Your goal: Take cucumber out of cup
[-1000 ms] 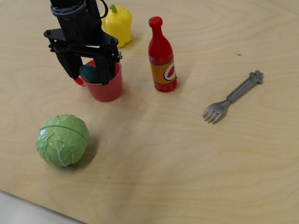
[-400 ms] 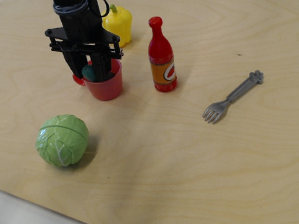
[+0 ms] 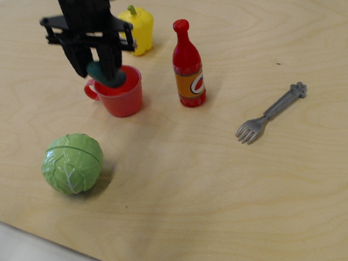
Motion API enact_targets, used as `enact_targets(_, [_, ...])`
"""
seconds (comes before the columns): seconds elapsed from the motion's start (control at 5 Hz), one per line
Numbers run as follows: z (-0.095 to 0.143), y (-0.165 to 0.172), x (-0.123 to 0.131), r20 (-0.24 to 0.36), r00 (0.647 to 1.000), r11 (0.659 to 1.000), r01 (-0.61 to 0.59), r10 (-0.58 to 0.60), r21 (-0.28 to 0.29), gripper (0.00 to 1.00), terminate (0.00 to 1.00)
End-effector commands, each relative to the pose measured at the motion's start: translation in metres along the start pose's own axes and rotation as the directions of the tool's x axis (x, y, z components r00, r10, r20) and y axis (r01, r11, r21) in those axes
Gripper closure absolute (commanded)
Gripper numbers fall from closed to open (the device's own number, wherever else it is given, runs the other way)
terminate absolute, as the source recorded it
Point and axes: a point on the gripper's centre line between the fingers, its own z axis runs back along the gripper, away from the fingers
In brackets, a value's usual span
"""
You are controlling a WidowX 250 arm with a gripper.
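in the upper left of the frame the gripper is pinching the cucumber between its dark fingers, and the step in hand looks like the lift-out: the cucumber's lower end hangs at or just above the rim of the cup, which stands on the table with its handle to the left. next the arm likely needs to rise a little more, carry the cucumber sideways to bare wood, perhaps toward the centre, away from the bottle and pepper, and lower it. compared with a moment ago, gripper and cucumber sit higher and the cup's handle is uncovered.
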Motion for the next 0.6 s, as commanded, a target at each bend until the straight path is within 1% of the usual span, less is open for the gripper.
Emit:
enact_targets(0.0, [0.065, 0.004, -0.03, 0.067, 0.995, 0.997, -0.074, 0.072, 0.037, 1.0, 0.0])
enact_targets(0.2, [0.069, -0.006, -0.063, 0.021, 0.996, 0.995, -0.092, 0.091, 0.03, 1.0, 0.0])
enact_targets(0.4, [0.058, -0.026, -0.089, -0.038, 0.998, 0.998, -0.044, 0.043, -0.038, 1.0, 0.0])
